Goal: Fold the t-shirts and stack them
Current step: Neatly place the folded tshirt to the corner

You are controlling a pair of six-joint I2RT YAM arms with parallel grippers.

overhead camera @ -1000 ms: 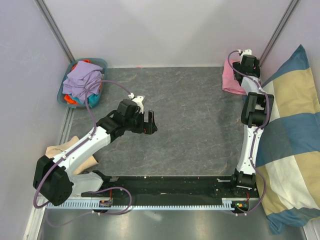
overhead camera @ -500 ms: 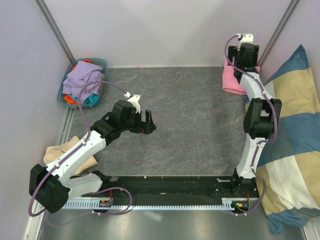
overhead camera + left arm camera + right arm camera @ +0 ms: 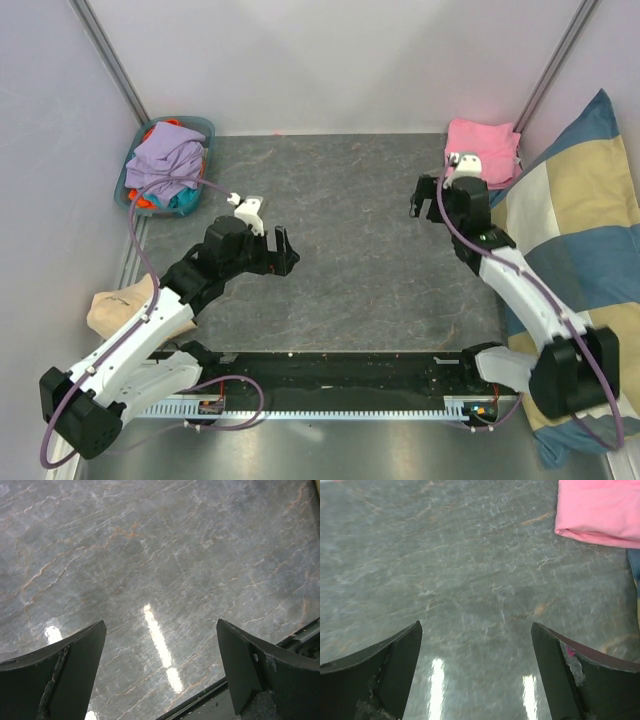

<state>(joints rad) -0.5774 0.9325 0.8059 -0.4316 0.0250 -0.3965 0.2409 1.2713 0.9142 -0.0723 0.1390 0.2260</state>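
A folded bright pink t-shirt (image 3: 485,145) lies at the table's back right corner; its edge shows in the right wrist view (image 3: 600,510) at top right. A heap of lavender, teal and orange t-shirts (image 3: 165,165) fills a teal basket (image 3: 205,130) at the back left. My left gripper (image 3: 283,250) is open and empty over bare table left of centre; its view (image 3: 160,675) shows only the marbled grey tabletop between the fingers. My right gripper (image 3: 428,197) is open and empty, in front and left of the pink shirt, with bare tabletop between its fingers (image 3: 475,675).
A large blue-and-cream checked cushion (image 3: 580,290) lies along the right edge. A beige cloth lump (image 3: 120,305) sits at the left near the left arm's base. Grey walls close the back and sides. A black rail (image 3: 340,365) runs along the near edge.
My right arm has swung back from over the pink shirt toward the table's middle, leaving the shirt lying at the corner. My left gripper has drifted slightly left and higher.
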